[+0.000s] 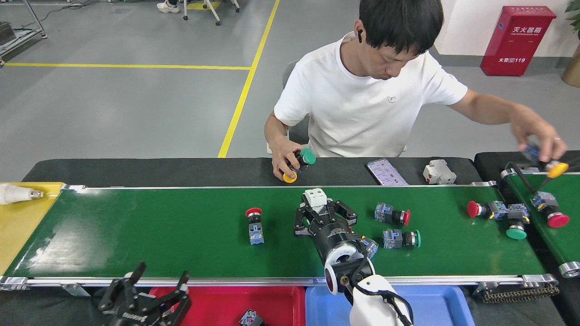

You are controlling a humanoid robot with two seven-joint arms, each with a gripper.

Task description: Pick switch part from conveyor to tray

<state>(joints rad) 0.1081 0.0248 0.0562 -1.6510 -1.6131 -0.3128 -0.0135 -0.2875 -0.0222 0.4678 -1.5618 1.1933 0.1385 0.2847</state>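
Note:
On the dark-green conveyor my right gripper reaches up the belt's middle, its fingers closed against both sides of a white block-shaped switch part that stands tilted up. Red-capped switch parts lie at the left and right of it, and a green-capped one lies nearer. Another part shows partly under my right arm. My left gripper is open at the bottom left, over the far left corner of the red tray. The blue tray sits below my right arm.
A person sits across the belt; one hand holds buttons on the black table, the other holds a yellow-capped switch over a second green belt. More switches lie at the belt's right end. A phone, a white breaker and a bulb lie around.

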